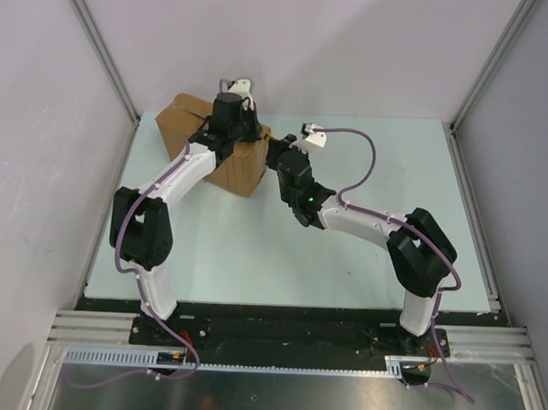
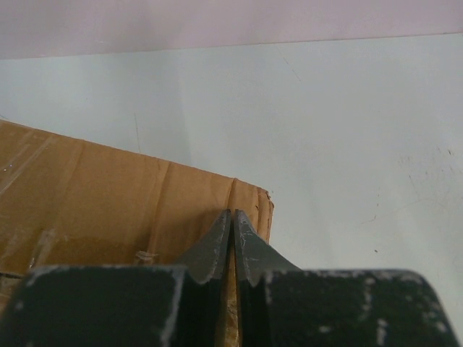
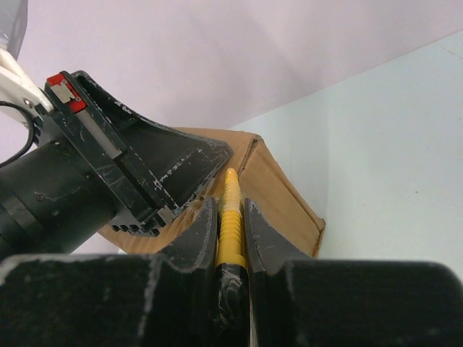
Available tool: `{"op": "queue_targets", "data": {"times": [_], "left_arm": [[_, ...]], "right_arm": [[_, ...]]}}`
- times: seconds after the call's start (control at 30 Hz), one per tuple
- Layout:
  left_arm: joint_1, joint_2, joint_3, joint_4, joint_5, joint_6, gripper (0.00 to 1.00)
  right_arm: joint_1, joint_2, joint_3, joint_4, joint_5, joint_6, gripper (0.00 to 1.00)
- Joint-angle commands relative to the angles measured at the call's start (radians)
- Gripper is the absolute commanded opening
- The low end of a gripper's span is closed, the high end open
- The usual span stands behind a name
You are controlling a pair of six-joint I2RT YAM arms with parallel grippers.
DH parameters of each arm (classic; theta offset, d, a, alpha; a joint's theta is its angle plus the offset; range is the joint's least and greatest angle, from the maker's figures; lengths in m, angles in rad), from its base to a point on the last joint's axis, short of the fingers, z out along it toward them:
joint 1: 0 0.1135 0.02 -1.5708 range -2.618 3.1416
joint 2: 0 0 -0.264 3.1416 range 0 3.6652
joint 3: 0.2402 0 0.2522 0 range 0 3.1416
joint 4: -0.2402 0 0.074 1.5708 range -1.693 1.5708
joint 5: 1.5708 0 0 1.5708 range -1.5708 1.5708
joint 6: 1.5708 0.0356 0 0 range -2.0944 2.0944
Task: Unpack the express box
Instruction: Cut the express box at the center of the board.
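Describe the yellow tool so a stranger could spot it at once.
On the pale table, find the brown express box at the far left. The right hand, by its top edge, is shut on a slim ribbed yellow tool. Nothing else there is yellow: the box is brown, the fingers black.

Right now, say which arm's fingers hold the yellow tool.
The right gripper: its fingers clamp the yellow tool. On the left gripper, fingers are shut empty above the express box.

One camera sits high up behind the arms (image 1: pixel 363 222) and looks down on the whole table (image 1: pixel 344 252). Each wrist camera rides just behind its own fingers (image 2: pixel 210 249), looking along them. All three see the express box (image 1: pixel 244 168) (top view from far, wrist views from very near).
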Motion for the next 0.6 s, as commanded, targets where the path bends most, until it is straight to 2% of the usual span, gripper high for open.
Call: {"op": "queue_targets", "data": {"times": [0.0,0.57], "left_arm": [[0.012,0.028,-0.055,-0.221,-0.017,0.028,0.08],[0.012,0.042,-0.050,-0.222,-0.024,0.023,0.08]], "right_arm": [[0.003,0.013,0.052,0.026,0.017,0.010,0.00],[0.018,0.047,0.052,-0.025,0.009,0.016,0.00]]}}
